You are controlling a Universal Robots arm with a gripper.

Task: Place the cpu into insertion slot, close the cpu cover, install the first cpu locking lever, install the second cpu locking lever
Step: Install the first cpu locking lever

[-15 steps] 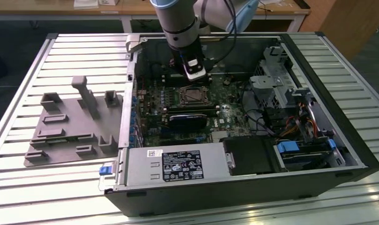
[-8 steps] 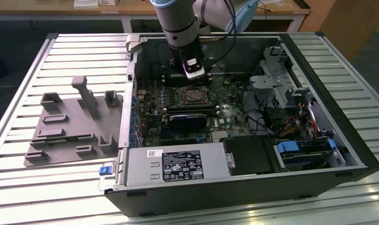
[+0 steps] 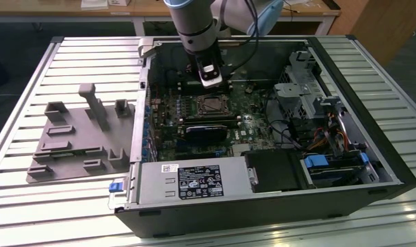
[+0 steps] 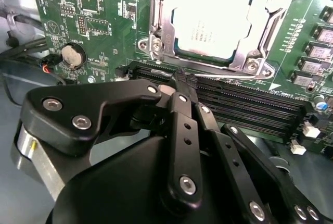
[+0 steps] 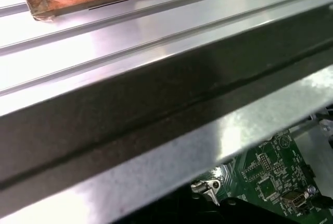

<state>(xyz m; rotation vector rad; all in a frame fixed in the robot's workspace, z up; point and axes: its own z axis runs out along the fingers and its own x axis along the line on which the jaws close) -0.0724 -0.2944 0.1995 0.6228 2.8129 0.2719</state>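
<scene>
The gripper (image 4: 183, 78) hangs just beside the insertion slot (image 3: 199, 105). Its fingertips are drawn together with nothing seen between them, above the long black card slots (image 4: 250, 104) that border the insertion slot. One cpu (image 4: 213, 18) lies flat in the insertion slot, silver-grey top facing up. It is square, so no axis is longer, and its edges run parallel to the slot's rim. One cpu cover (image 4: 158, 36) lies down over the insertion slot, its window framing the cpu's top. One thin wire rod (image 4: 242, 81) runs along the insertion slot's edge nearest the gripper. One round coin cell (image 4: 73, 56) sits on the green circuit board (image 4: 104, 5), well apart from the insertion slot. In the exterior view one arm (image 3: 194, 25) reaches down into one open computer case (image 3: 263, 206).
</scene>
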